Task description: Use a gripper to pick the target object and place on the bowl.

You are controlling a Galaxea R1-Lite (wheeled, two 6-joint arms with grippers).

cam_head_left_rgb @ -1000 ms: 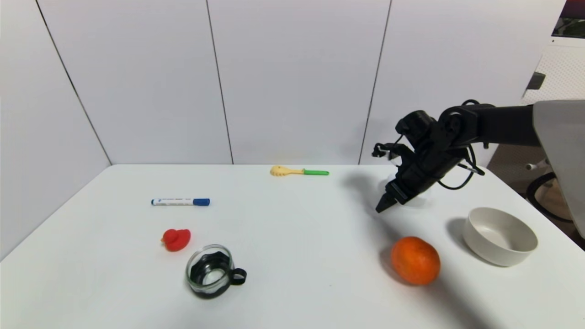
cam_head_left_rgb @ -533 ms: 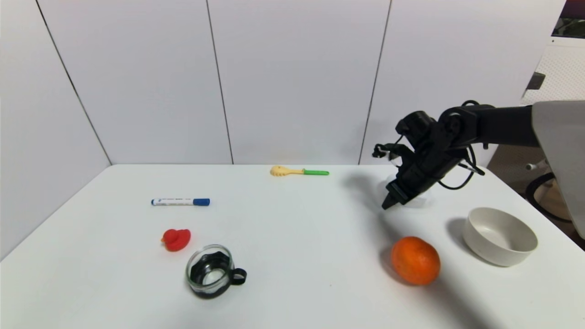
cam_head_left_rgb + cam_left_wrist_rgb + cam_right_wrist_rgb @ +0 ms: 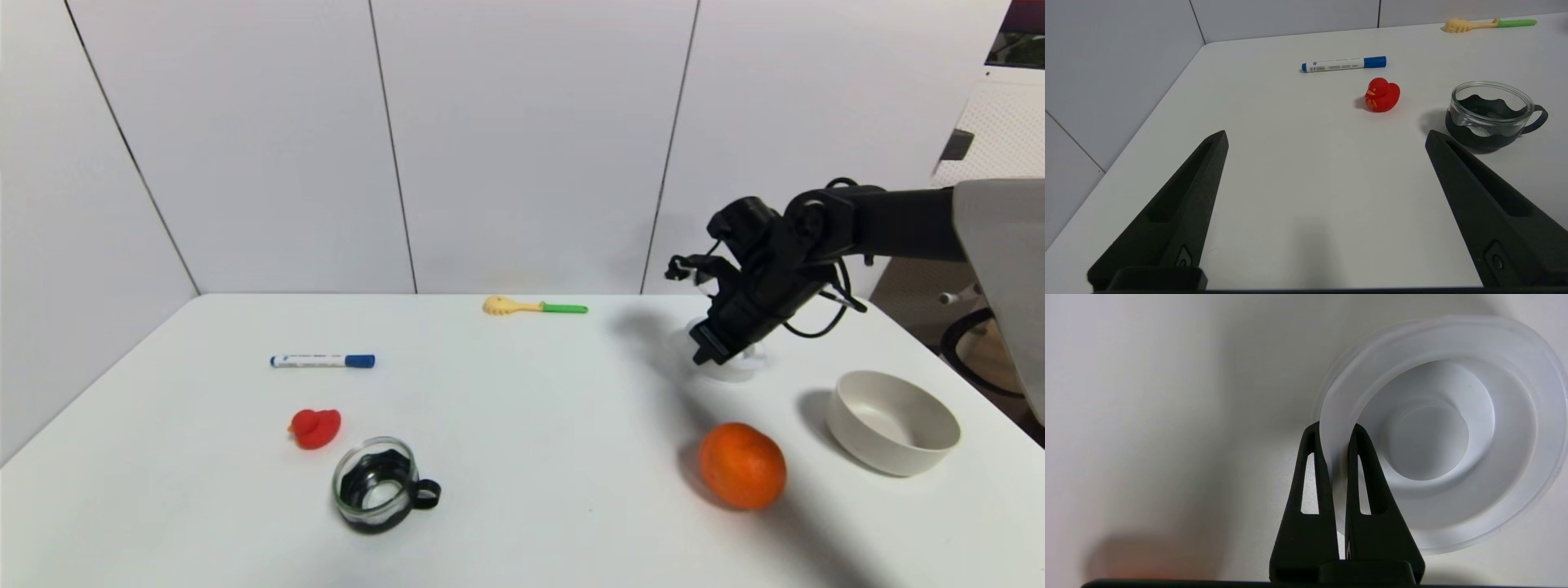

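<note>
The white lid-like disc lies at the back right of the table, mostly behind my right gripper. In the right wrist view the right gripper is shut on the disc's raised rim, one finger inside and one outside; the disc looks tilted. The off-white bowl stands empty to the right, nearer the front. My left gripper is open and empty over the table's left front part; it is out of the head view.
An orange sits in front of the disc, left of the bowl. A glass cup, a red duck, a blue-capped marker and a yellow-green fork toy lie to the left and back.
My right gripper has closed where it was, and its fingers now pinch the rim. Nothing else has moved.
</note>
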